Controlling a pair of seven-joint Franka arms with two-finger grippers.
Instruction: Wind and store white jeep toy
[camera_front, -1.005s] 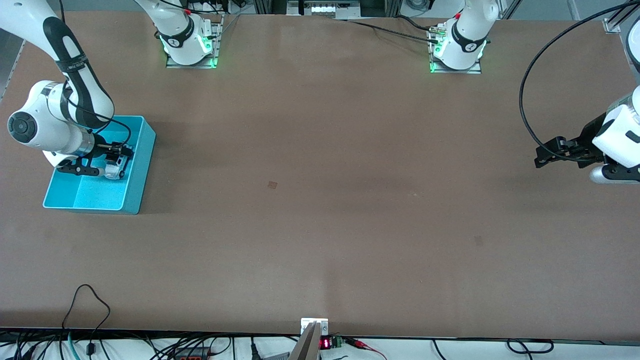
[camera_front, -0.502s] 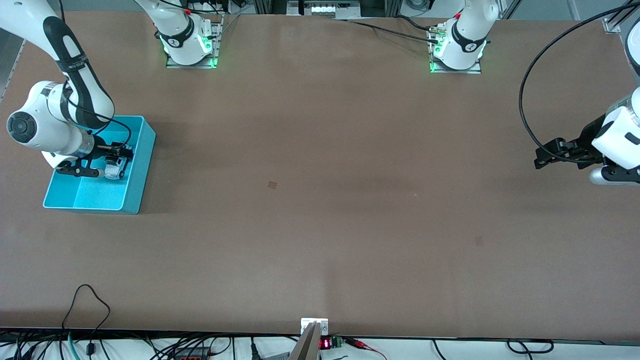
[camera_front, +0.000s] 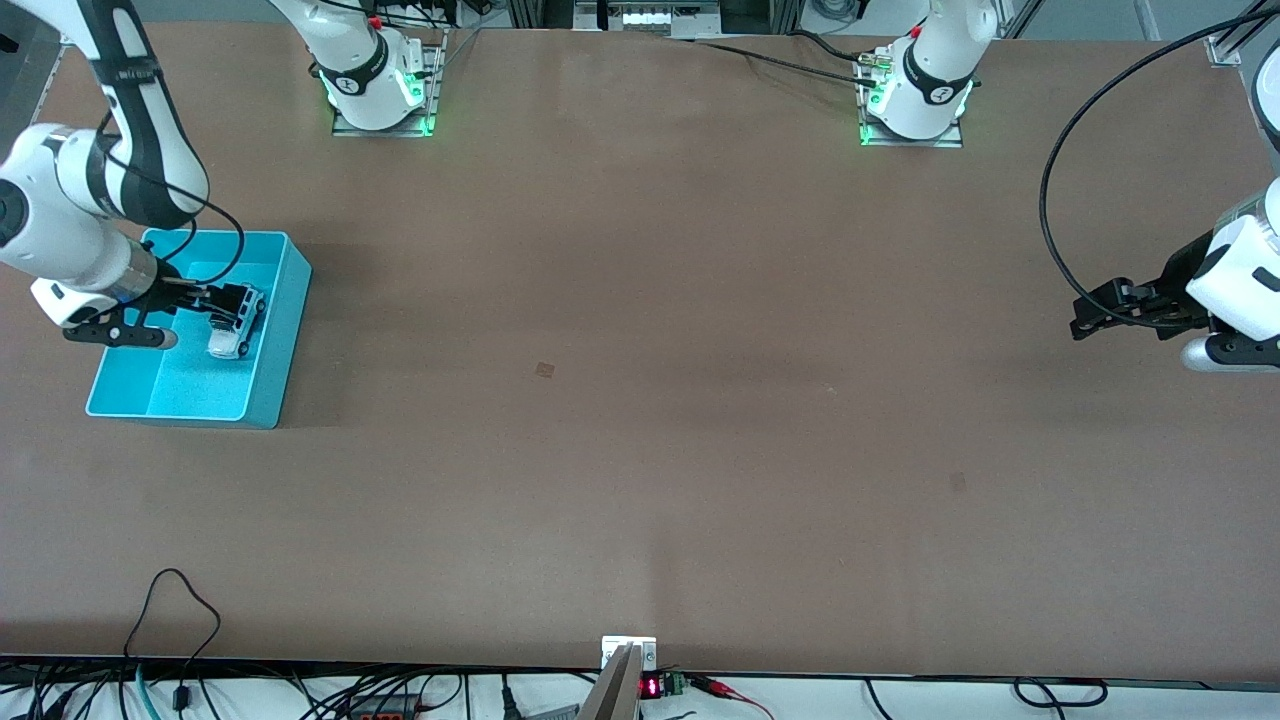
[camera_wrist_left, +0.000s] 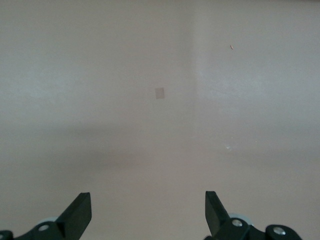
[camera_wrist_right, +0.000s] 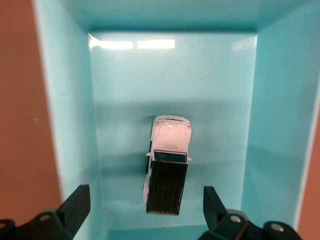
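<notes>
The front view shows the whole brown table (camera_front: 640, 400) with both arms. A teal bin (camera_front: 285, 330) sits at the right arm's end of the table. The white jeep toy (camera_front: 232, 335) is down inside the bin, close to the bin wall that faces the middle of the table. The jeep looks very small next to the bin.

The right gripper (camera_front: 232, 300) hangs over the bin, well above the jeep. From the front view the black fingers hide part of the jeep, so it is hard to see if they touch it.

The right wrist view helps here. It looks straight down into the bin (camera_wrist_right: 70, 125) and shows the whole jeep (camera_wrist_right: 167, 165), with its white hood and its black ribbed roof. The jeep rests on the bin floor. The right gripper (camera_wrist_right: 142, 210) has its two fingers (camera_wrist_right: 75, 202) spread wide, one on each side of the jeep, and they do not touch it. The gripper holds nothing.

The left gripper (camera_front: 1090, 312) waits over the table at the left arm's end, well apart from the bin. The left wrist view shows only bare table (camera_wrist_left: 160, 125) under it, with a small square mark (camera_wrist_left: 159, 93). The left gripper's fingers (camera_wrist_left: 77, 215) are spread wide too, with nothing between them.
</notes>
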